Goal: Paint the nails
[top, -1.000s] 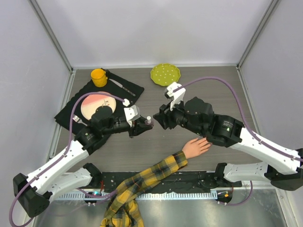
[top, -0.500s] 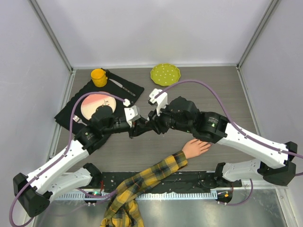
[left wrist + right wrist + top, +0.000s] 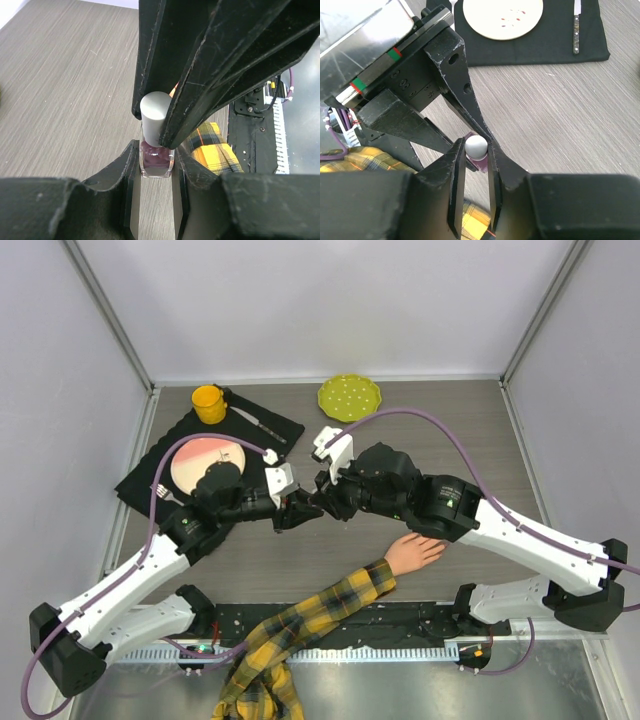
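Uncapping step. Left gripper (image 3: 156, 150) jaws pinched polish bottle (image 3: 156, 161); right gripper (image 3: 475, 147) jaws gripped cap (image 3: 154, 110). Next needed: unscrewing, bottle held steady.

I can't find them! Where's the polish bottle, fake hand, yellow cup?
nail polish bottle (image 3: 156, 162): left wrist view, glass body
mannequin hand (image 3: 415, 552): top external view, middle
yellow cup (image 3: 209, 412): top external view, black placemat
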Available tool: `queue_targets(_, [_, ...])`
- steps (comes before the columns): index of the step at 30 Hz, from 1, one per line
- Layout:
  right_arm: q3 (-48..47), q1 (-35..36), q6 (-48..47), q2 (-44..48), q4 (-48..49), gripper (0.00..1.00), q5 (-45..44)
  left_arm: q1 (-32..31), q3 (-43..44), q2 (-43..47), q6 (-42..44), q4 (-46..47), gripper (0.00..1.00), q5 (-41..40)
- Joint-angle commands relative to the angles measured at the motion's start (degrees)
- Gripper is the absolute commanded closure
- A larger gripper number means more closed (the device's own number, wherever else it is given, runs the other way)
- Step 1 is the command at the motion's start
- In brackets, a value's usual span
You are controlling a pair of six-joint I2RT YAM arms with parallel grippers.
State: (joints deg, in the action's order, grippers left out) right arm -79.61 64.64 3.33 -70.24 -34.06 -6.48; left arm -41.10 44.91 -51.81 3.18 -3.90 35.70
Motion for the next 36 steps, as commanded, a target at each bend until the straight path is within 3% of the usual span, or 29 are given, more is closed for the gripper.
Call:
queue_targets(1, [-2.48,-0.04,-0.96,0.01,0.93,0.80,0.15,0.32,2.64,0.22,-0.28,1.09,1.00,0.69])
queue_targets(3, [-2.48,-0.04,-1.14,-0.16,0.93,0.87,0.33,0.32,2.73,0.05,-0.28,1.00,1.00,-0.19])
queue_targets(4, [-2.48,-0.04,-1.22,-0.25,1.02,0.99,0.33,0.32,2.73,0.04,-0.28,1.00,1.00,-0.72])
queue_targets(5, [-2.48,-0.04,-0.70,-0.25,1.02,0.99,-1.67,0.32,2.73,0.13,-0.63,1.00,1.00,-3.42])
queue_targets(8, [0.32,-0.57,0.70,1.50,4.43,0.99,-9.74,0.32,2.91,0.39,-1.60,0.74,0.58,-11.06])
queue_targets(9, [1.90,-1.18,2.54,2.38,6.18,0.99,-12.30,0.32,2.73,1.09,-1.95,1.00,0.27,-13.09])
queue_targets(10, [4.79,-2.14,3.69,2.99,9.07,0.99,-13.63,0.32,2.47,1.53,-1.95,1.35,0.07,-14.42])
queue_targets(11, [6.04,-5.63,4.48,3.52,9.97,0.99,-16.17,0.32,2.12,1.97,-2.12,1.79,0.00,-15.74])
queue_targets(13, [9.72,-9.78,7.47,3.70,12.17,0.99,-19.43,0.32,0.98,3.82,-2.21,3.19,0.00,-18.12])
queue_targets(18, [17.90,-28.05,13.88,1.43,17.96,0.99,-28.48,0.32,-0.96,6.72,-2.56,5.92,0.00,-23.13])
queue_targets(24, [26.52,-45.02,20.66,-5.68,26.13,0.99,-29.38,0.32,-1.84,8.31,-2.74,7.07,0.00,-28.76])
queue_targets(36, [28.82,-49.17,21.89,-15.80,35.56,0.98,-30.26,0.32,-2.10,7.60,-5.11,8.12,0.00,-27.00])
